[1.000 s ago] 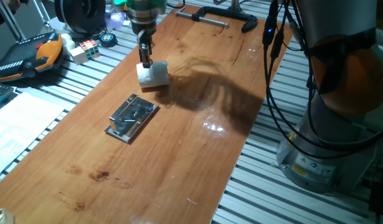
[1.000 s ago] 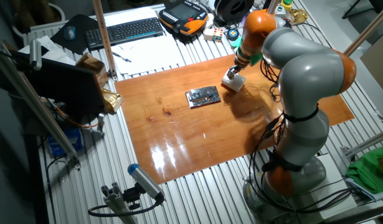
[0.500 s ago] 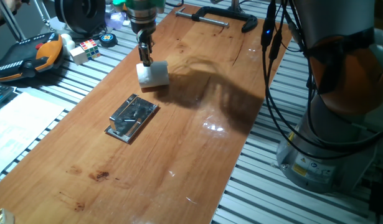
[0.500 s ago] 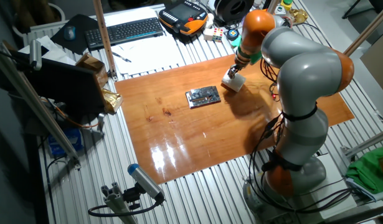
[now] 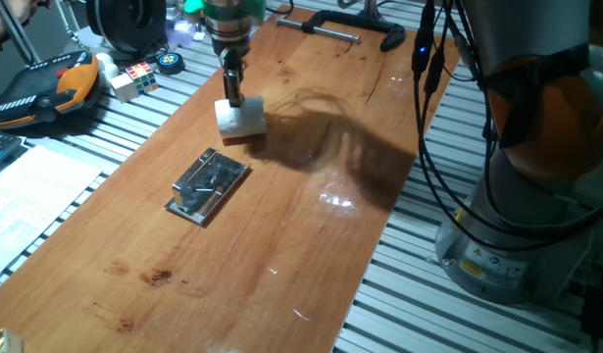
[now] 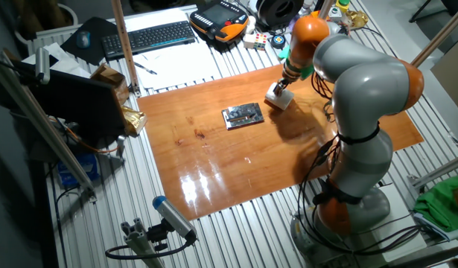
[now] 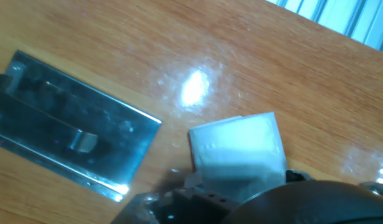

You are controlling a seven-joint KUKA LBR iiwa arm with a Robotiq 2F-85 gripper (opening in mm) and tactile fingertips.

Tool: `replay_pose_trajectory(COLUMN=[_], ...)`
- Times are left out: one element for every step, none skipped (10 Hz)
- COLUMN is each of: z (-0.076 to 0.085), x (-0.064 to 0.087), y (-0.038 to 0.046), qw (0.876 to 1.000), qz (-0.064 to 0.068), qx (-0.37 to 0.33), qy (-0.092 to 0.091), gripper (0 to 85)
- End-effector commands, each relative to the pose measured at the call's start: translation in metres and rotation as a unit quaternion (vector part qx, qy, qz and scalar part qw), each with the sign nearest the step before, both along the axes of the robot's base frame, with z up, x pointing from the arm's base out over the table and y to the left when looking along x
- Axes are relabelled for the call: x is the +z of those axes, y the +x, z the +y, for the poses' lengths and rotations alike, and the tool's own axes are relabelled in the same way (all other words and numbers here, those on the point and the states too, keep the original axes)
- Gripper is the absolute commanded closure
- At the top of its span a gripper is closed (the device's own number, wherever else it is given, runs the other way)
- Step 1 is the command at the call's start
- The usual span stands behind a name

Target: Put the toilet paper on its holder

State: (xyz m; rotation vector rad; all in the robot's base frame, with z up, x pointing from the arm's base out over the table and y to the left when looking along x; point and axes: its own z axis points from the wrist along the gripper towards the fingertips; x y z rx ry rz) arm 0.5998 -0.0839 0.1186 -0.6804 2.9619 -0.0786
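No readable writing anywhere in these views. There's a yellow sticker (image 5: pixel 475 259) low on the robot base (image 5: pixel 497 245), clearly printed, but the print is too small to make out. Off the worktop's far-left corner, the puzzle cube (image 5: pixel 134 78) shows only coloured squares, no letters. The round black disc (image 5: pixel 170 62) beside it carries a pale mark in its middle, too tiny to read. The keyboard (image 6: pixel 148 36) past the worktop's far edge has keys, but their legends blur together. White paper sheets (image 5: pixel 26 191) by the left edge look printed or blank; I cannot tell which.
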Motion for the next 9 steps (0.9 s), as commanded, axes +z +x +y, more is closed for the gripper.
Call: replay_pose_trajectory(z=[0.0,-0.001,-0.002,-0.004,-0.005,-0.006,-0.007,-0.007,-0.008], x=[-0.003,-0.008,-0.011,-0.014,-0.017,-0.02,-0.022,-0.025,-0.028], y=[0.0003,-0.0001,-0.0001,-0.0002,-0.0001,0.0002,0.001,0.0026,0.0042], qw=[1.0,1.0,1.0,1.0,1.0,1.0,1.0,1.0,1.0], qz=[0.001,0.002,-0.002,-0.004,-0.005,-0.005,-0.006,-0.006,-0.006], qx=[0.0,0.0,0.0,0.0,0.0,0.0,0.0,0.0,0.0], qy=[0.003,0.008,0.006,0.003,0.002,0.002,0.002,0.005,0.005], gripper=[0.0,0.0,0.0,0.0,0.0,0.0,0.0,0.0,0.0])
